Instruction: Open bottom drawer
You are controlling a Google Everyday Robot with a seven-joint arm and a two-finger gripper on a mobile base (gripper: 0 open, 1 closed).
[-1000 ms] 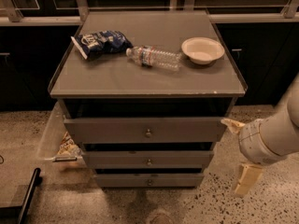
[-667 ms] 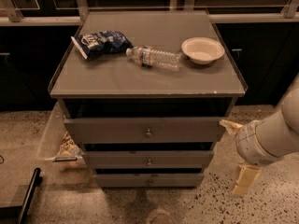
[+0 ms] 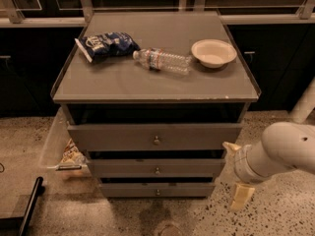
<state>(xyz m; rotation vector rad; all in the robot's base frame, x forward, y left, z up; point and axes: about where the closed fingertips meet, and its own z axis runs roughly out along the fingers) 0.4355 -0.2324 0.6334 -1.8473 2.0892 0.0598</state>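
A grey cabinet has three flat drawer fronts. The bottom drawer (image 3: 157, 190) is the slimmest and lowest, with a small round metal knob (image 3: 157, 192) at its centre; it sits close to the floor, under the middle drawer (image 3: 157, 168) and the tall top drawer (image 3: 155, 137). My gripper (image 3: 236, 173) is at the cabinet's lower right, beside the right ends of the middle and bottom drawers and apart from the knob. One cream finger (image 3: 230, 147) points up-left and the other (image 3: 242, 195) hangs down, so the jaws stand wide apart and hold nothing.
The cabinet top (image 3: 123, 77) carries a blue chip bag (image 3: 106, 44), a clear water bottle (image 3: 162, 60) lying on its side and a white bowl (image 3: 213, 52). A clear bin (image 3: 61, 146) with a snack pack stands left of the cabinet. A black bar (image 3: 27, 208) lies at lower left.
My arm and gripper have shifted slightly to the left, toward the cabinet's right side. The drawers have not moved.
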